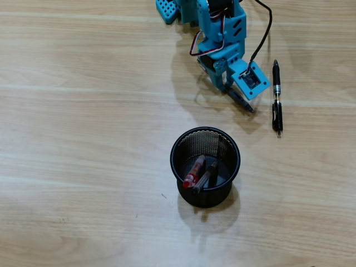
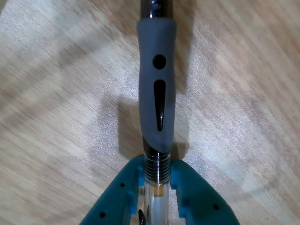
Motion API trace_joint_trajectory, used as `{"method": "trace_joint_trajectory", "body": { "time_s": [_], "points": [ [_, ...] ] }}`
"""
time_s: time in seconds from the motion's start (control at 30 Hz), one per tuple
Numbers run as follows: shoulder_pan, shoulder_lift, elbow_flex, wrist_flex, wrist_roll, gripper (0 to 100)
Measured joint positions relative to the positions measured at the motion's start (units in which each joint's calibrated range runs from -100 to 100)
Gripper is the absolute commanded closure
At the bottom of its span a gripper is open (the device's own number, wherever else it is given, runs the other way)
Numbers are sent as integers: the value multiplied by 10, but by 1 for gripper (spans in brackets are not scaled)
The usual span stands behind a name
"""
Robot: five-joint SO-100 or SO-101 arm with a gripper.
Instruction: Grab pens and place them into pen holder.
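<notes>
My blue gripper is shut on a pen with a grey rubber grip and a clear barrel. In the wrist view the teal jaws clamp the barrel just behind its metal ring. In the overhead view this pen sticks out of the gripper toward the lower right. A black pen lies on the table to the right of the gripper. The black mesh pen holder stands below the gripper. It holds a red pen and a darker pen.
The blue arm base sits at the top edge, and a black cable loops down to the wrist. The wooden table runs bare to the left and below the holder.
</notes>
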Motion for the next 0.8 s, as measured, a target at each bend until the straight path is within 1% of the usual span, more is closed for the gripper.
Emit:
{"method": "trace_joint_trajectory", "body": {
  "time_s": [0.27, 0.47, 0.67, 0.77, 0.8],
  "points": [
    [0, -14, -5, 7, 6, 98],
    [36, -96, -55, 7, 6, 98],
    [78, -203, -165, 8, 6, 98],
    [91, -223, -254, 8, 3, 98],
    [93, -230, -305, 8, 2, 98]
  ]
}}
